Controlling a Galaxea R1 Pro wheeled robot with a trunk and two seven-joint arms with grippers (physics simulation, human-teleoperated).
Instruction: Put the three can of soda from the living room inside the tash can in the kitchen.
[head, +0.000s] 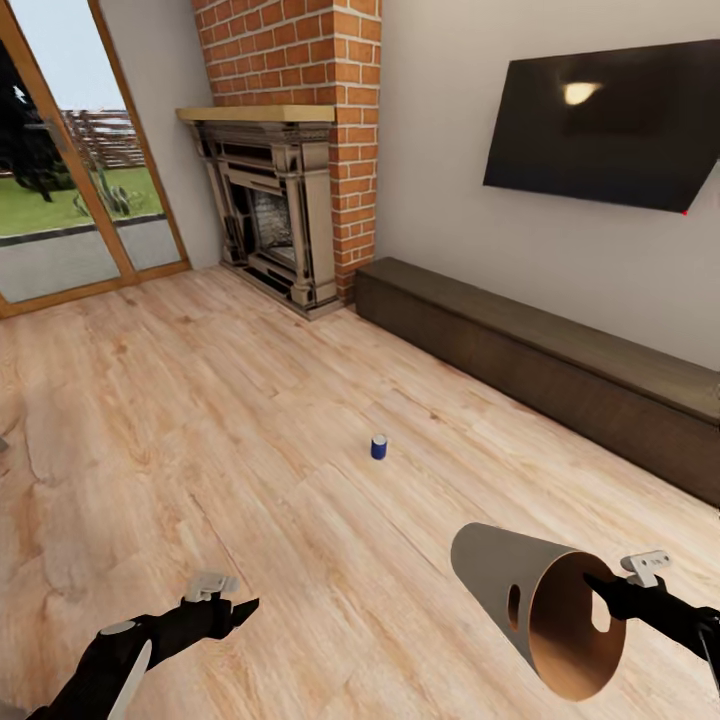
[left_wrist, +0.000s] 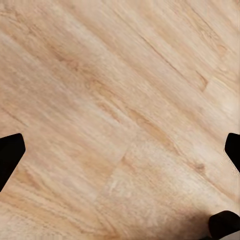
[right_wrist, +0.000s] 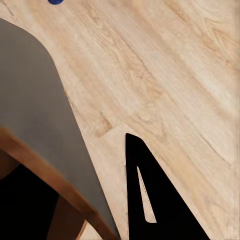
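Trash can hangs tipped, its rim pinched by right gripper, seemingly carried toward the blue soda can ahead of the fingers; left gripper spread, empty.

Both arms black with white panels. Left gripper and right gripper: black pointed fingers, pale grey brackets behind.

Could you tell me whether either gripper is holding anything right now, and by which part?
The right gripper holds the trash can by its rim, tipped on its side above the floor. The left gripper holds nothing.
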